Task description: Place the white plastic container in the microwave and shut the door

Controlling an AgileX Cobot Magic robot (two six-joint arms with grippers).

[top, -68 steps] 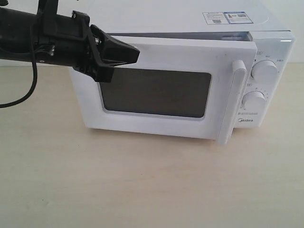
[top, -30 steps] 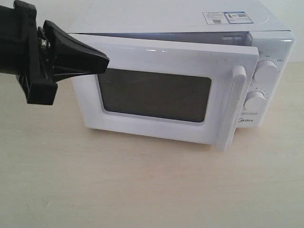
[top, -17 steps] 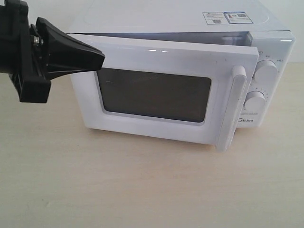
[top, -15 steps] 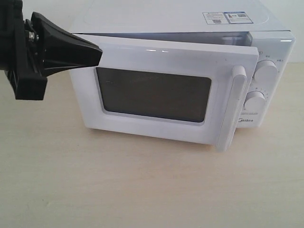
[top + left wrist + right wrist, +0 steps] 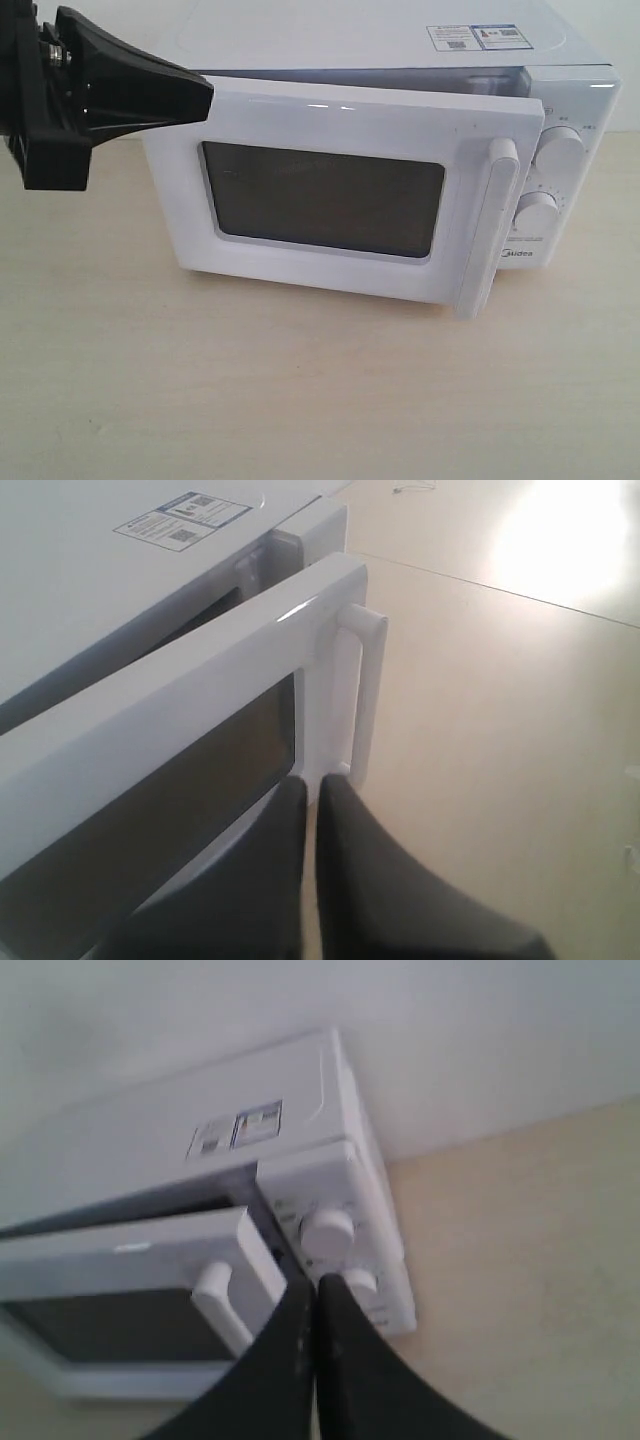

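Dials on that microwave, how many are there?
2. The upper dial sits just right of the door; the lower dial is directly below it. None seems hidden.

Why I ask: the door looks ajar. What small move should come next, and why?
Probably push the door shut with the left gripper, pressing nearer the handle. The door stands ajar from the microwave, handle side out, and the shut gripper sits by its hinge-side top corner. The container is not in view.
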